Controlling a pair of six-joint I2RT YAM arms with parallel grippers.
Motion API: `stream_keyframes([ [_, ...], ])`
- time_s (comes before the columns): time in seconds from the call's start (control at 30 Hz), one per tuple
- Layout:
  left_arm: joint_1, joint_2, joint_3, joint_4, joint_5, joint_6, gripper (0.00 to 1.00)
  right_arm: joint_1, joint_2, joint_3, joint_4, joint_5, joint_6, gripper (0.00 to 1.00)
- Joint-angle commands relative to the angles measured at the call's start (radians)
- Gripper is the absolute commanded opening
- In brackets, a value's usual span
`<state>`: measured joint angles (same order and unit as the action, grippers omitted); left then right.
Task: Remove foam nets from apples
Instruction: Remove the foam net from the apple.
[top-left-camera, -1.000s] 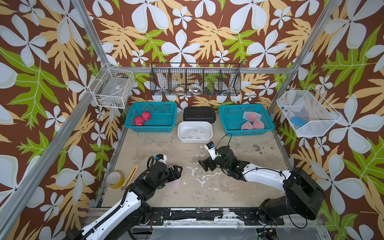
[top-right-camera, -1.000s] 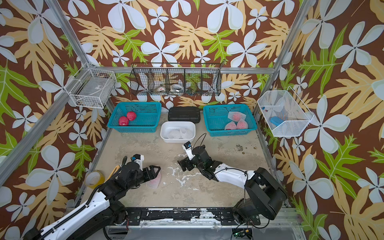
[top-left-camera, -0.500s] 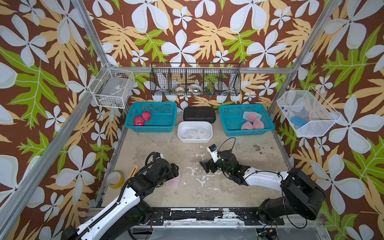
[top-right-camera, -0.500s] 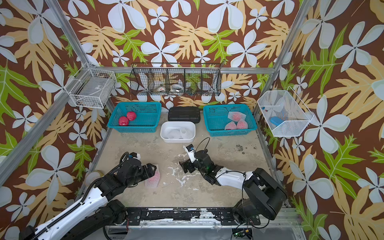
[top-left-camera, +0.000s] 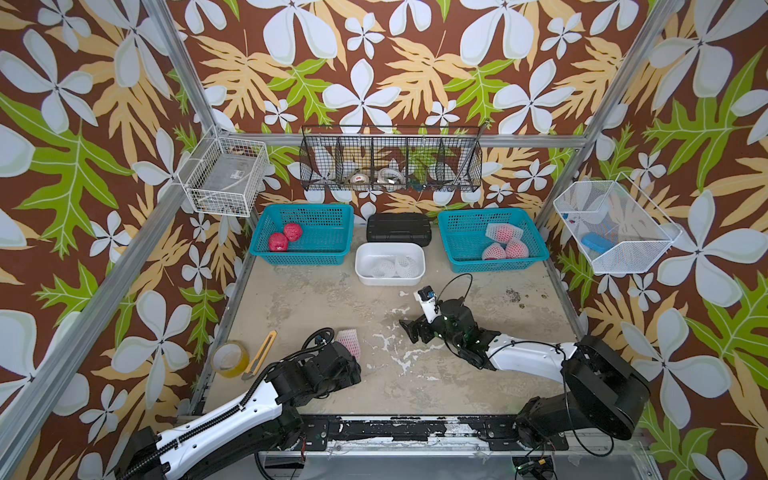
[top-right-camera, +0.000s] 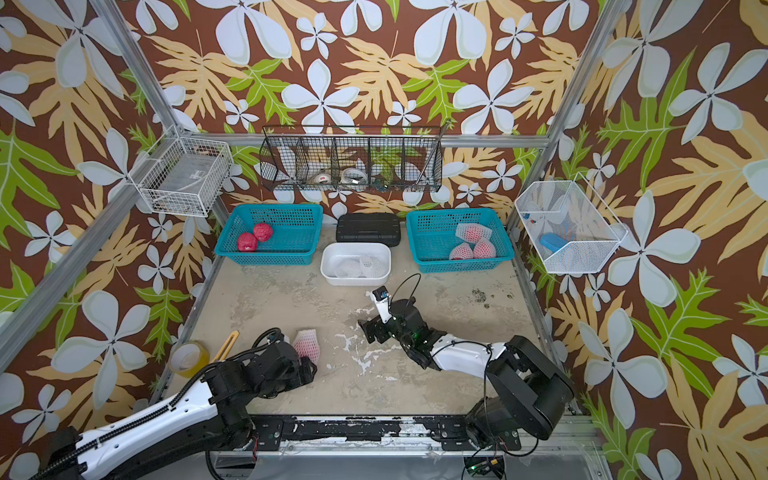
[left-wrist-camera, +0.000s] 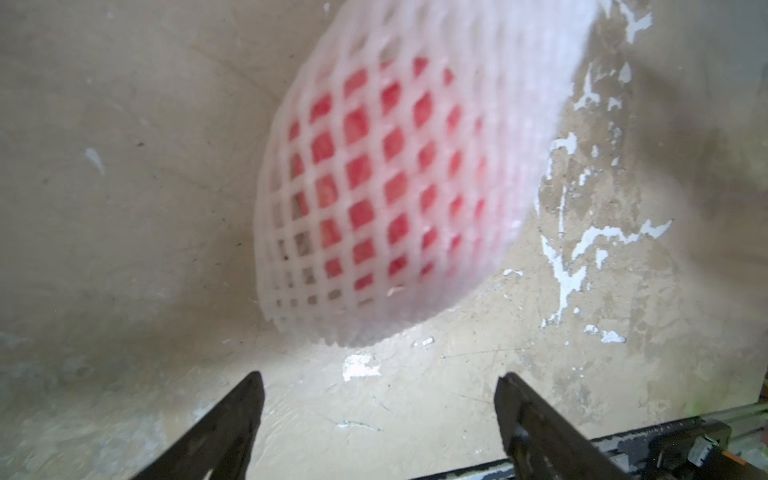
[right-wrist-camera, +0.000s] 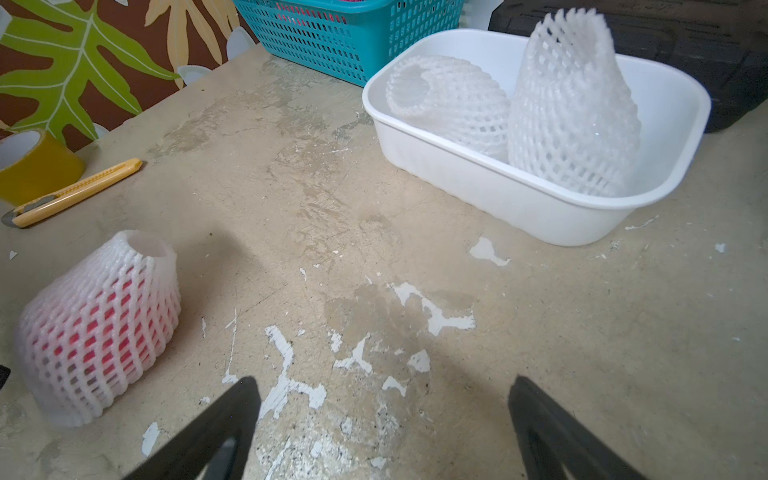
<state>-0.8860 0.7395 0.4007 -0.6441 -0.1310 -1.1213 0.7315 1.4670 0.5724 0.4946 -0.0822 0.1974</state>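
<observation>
Scuffed tabletop (right-wrist-camera: 291, 187) under spread, empty right fingers (right-wrist-camera: 216, 428); left fingers (left-wrist-camera: 232, 419) spread, clear of netted apple (left-wrist-camera: 386, 187).

Left gripper (left-wrist-camera: 379, 376), right gripper (right-wrist-camera: 384, 380): jaws spread.

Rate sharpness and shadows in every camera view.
Left wrist view: the netted apple is soft and smeared, with a dark, blurred shadow beside it, and the open left pincer shows as a dark shape. Right wrist view: the white tub is crisp, while the right pincer, close to the lens, is out of focus. Both top views: even light, sharp, no glare.
</observation>
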Motion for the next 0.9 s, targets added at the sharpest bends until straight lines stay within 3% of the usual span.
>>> stream_keyframes([
  [0.0,-0.004,-0.001,-0.029,0.067,-0.029,-0.015,0.9,0.0,0.014,0.009,0.007,-0.015,-0.003,0.96],
  [0.13,-0.003,0.012,0.074,0.032,-0.122,0.074,0.92,-0.001,0.035,0.018,0.006,-0.019,0.0,0.96],
  [0.23,0.01,0.061,0.227,-0.048,-0.222,0.196,1.0,-0.001,0.046,0.027,0.0,-0.024,0.0,0.95],
  [0.3,0.105,0.107,0.294,-0.04,-0.166,0.315,1.0,0.0,0.046,0.032,-0.005,-0.023,0.0,0.95],
  [0.4,0.292,0.17,0.285,0.074,0.063,0.464,1.0,0.001,0.041,0.029,0.0,-0.03,0.002,0.95],
  [0.43,0.318,0.195,0.283,0.085,0.094,0.49,0.99,0.0,0.04,0.028,0.0,-0.03,0.002,0.95],
  [0.57,0.325,0.333,0.327,0.059,0.094,0.575,1.0,-0.001,0.034,0.022,-0.002,-0.018,-0.001,0.95],
  [0.67,0.325,0.38,0.323,0.136,0.129,0.611,1.0,0.0,0.031,0.025,-0.003,-0.024,-0.002,0.96],
  [0.87,0.326,0.501,0.341,0.157,0.082,0.661,1.0,0.001,0.021,0.018,0.004,-0.024,0.0,0.95],
])
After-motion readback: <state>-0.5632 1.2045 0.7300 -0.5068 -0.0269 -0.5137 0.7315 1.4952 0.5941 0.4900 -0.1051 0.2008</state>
